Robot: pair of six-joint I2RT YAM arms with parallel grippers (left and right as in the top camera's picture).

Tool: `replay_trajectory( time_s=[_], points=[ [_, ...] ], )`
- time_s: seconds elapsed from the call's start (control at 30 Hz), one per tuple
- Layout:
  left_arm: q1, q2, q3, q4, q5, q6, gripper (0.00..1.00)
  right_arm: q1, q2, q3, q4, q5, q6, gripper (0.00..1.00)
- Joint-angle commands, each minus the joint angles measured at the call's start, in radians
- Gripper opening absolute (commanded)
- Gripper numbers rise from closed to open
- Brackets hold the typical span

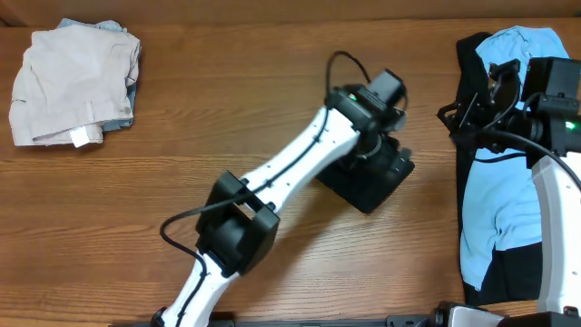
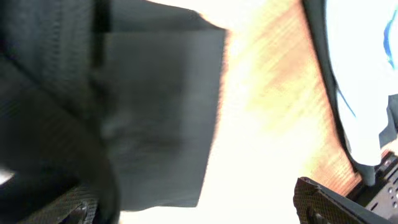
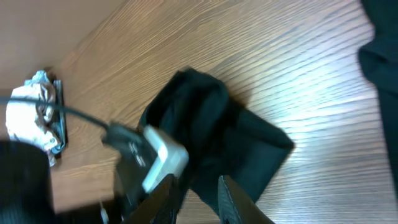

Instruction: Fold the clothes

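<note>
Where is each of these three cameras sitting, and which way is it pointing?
Overhead: above the table, looking straight down; both arms show.
Left wrist: on the left arm, close over the folded black garment; own fingers at the bottom.
Right wrist: on the right arm, facing across the table at that garment; its fingers show.
Shared: all see the garment; overhead and right wrist also the beige pile.

A black garment [image 1: 377, 186], folded into a compact rectangle, is seen partly raised in the middle, set at an angle. At the right edge a light blue shirt [image 1: 508, 209] is spread loosely over another black piece [image 1: 463, 82]. A folded beige garment [image 1: 73, 86] is placed far left
</note>
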Motion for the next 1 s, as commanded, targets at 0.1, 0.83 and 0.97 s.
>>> replay_trajectory(
  time_s=[0.1,0.83,0.97],
  points=[
    [-0.051,0.135,0.012,0.038,0.015,-0.019,1.0,-0.069,-0.03,0.009,-0.027,0.002,-0.06,0.25],
    [0.097,0.008,0.566,-0.346,-0.026,-0.036,1.0,-0.116,-0.031,0.009,-0.023,0.0,-0.079,0.39],
    [0.188,-0.051,0.596,-0.377,-0.073,-0.044,1.0,-0.056,-0.015,0.005,-0.062,-0.005,-0.072,0.41]
  ],
)
